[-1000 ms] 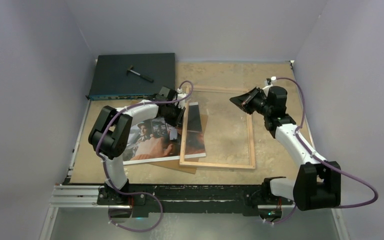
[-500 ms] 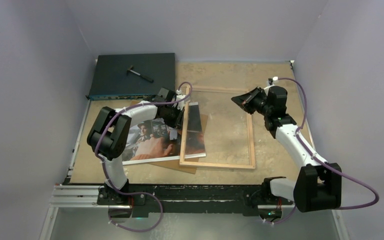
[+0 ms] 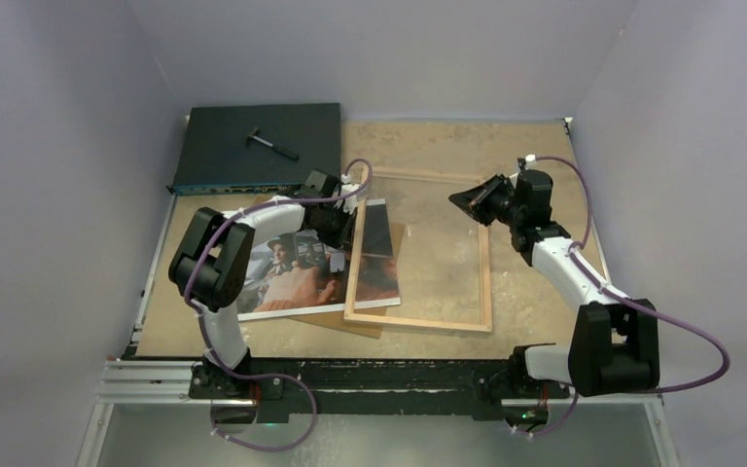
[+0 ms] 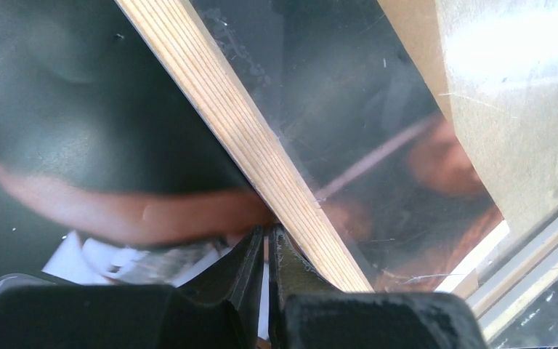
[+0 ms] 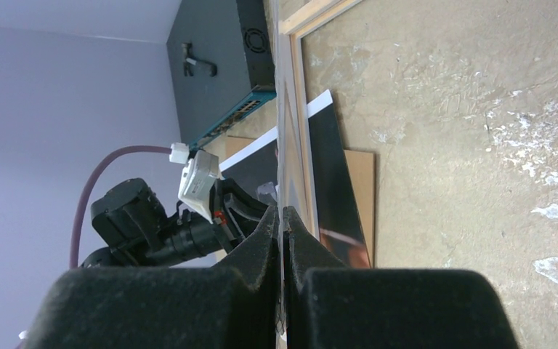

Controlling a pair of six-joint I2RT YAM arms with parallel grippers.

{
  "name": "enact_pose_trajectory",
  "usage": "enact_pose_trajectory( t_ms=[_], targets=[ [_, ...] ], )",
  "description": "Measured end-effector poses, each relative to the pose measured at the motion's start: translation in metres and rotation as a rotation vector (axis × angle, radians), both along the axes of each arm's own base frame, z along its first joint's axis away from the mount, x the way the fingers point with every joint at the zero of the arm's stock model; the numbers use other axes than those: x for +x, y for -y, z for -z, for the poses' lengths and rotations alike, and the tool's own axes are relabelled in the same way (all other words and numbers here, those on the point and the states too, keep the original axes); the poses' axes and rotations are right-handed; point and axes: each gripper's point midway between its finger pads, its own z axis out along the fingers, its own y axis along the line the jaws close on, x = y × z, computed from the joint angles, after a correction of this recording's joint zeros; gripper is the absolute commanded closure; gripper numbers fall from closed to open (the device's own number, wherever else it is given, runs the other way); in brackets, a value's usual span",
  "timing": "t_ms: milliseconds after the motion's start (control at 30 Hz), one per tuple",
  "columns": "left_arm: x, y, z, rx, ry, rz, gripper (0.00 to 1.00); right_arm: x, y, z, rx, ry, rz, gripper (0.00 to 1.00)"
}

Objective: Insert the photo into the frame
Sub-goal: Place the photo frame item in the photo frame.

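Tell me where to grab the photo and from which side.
Pinch the photo by its white near-left border, coming in low from the left: it lies flat, and its right strip sits under the left rail of the frame, so that side is blocked.

We see two matching arms. The left arm (image 3: 272, 214), left of centre in the top view, and the right arm (image 3: 569, 272), at the right, both have smooth white shells between bulky black joint blocks (image 3: 216, 263). A thin purple cable (image 3: 584, 190) runs along each arm, tipped with a small white plug (image 3: 531, 154). The black bases (image 3: 222, 381) sit along the bottom edge. In both wrist views we find the jaws matt black, grainy and wedge-shaped. At the left of the right wrist view, a white connector box (image 5: 198, 174) sits on the other arm's black wrist.
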Motion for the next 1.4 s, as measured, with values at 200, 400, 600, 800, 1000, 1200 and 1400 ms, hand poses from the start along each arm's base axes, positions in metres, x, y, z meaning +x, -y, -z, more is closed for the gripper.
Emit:
enact_pose_trajectory(
  t_ms=[200,400,600,800,1000,1200,1400],
  targets=[
    [0.001,-0.002,0.0,0.001,-0.003,-0.012,0.96,0.002,0.001,0.005,-0.005,-0.006,-0.002,1.0],
    [0.001,-0.002,0.0,0.001,-0.003,-0.013,0.96,0.001,0.002,0.009,-0.013,-0.024,0.006,1.0],
    [0.001,-0.003,0.0,0.002,-0.005,-0.015,0.98,-0.003,0.007,0.017,-0.027,-0.055,0.03,1.0],
    [0.001,-0.004,0.001,0.0,-0.005,-0.023,0.99,-0.006,0.013,0.026,-0.046,-0.09,0.058,1.0],
    [0.0,-0.003,0.001,-0.003,-0.005,-0.022,0.99,-0.012,0.015,0.028,-0.058,-0.111,0.075,1.0],
    [0.0,-0.003,0.001,-0.005,-0.005,-0.022,0.99,-0.024,0.022,0.04,-0.066,-0.138,0.121,1.0],
    [-0.003,-0.003,0.001,-0.013,-0.008,-0.027,1.0,-0.031,0.025,0.051,-0.072,-0.182,0.141,1.0]
  ],
)
